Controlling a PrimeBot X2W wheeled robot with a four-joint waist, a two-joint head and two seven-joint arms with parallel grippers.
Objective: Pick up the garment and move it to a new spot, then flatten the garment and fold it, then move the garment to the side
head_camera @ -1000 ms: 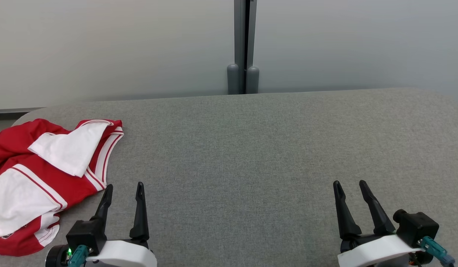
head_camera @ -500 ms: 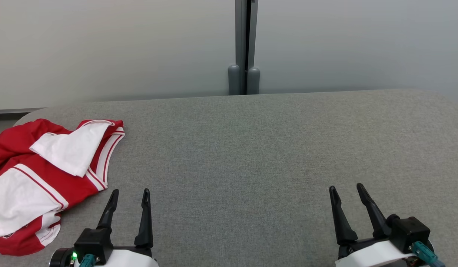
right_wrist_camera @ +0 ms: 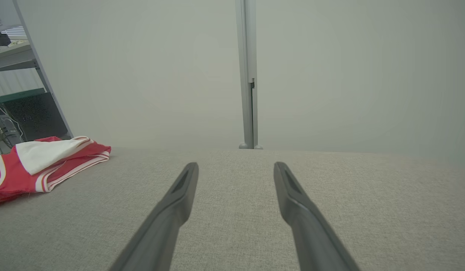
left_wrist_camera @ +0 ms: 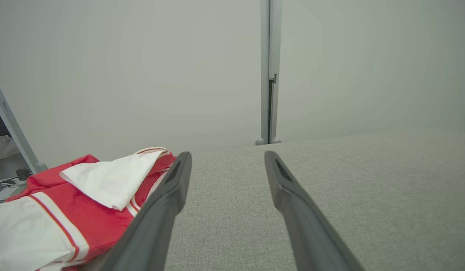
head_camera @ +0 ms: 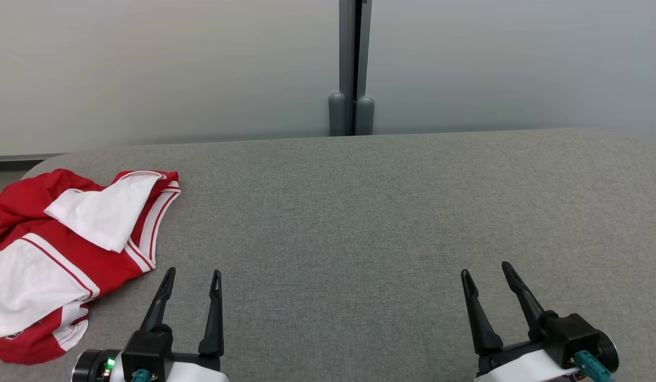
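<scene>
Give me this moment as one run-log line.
phase: pre-pick | garment: crumpled, left end of table | left gripper: open, empty, beside garment | right gripper: open, empty, over table

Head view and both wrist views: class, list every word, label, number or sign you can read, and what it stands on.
No text here can be read.
On the red and white garment: a small dark mark near its front edge, too small to read.
On the shelf at the left of the right wrist view: things too blurred to read.
</scene>
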